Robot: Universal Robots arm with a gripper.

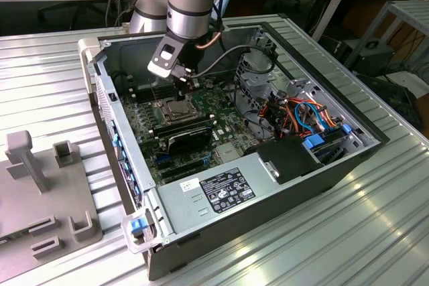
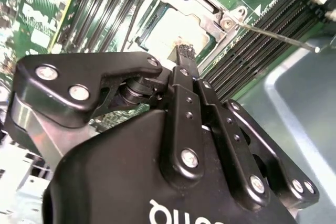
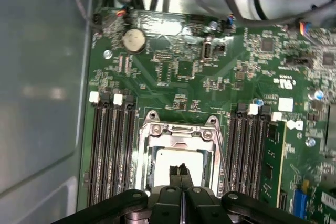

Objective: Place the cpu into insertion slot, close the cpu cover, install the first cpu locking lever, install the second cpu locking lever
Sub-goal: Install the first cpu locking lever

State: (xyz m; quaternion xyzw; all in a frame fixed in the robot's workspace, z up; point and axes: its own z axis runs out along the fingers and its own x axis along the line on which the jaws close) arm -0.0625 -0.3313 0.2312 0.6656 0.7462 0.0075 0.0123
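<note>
The cpu [image 3: 176,158] shows as a pale silver square lying in the insertion slot [image 3: 143,156] on the green motherboard. The cpu cover [image 3: 178,134] lies flat around it, and the chip shows through the cover's window. My gripper [image 3: 179,170] is shut with nothing between its black fingers, its tips right over the chip's near part; contact cannot be told. In the second wrist view the gripper [image 2: 186,52] hides part of the cpu [image 2: 168,32]. A thin metal locking lever [image 2: 273,35] sticks out free beside the socket. In the exterior view the gripper [image 1: 181,85] hangs just above the socket [image 1: 175,108].
Long black memory slots [image 3: 110,150] flank the socket on both sides, with a memory stick [image 3: 272,166] fitted in one. The open case's walls [image 1: 100,98] surround the board. Cables [image 1: 301,115] and a drive cage lie toward the exterior view's right. A grey fixture [image 1: 40,192] sits outside.
</note>
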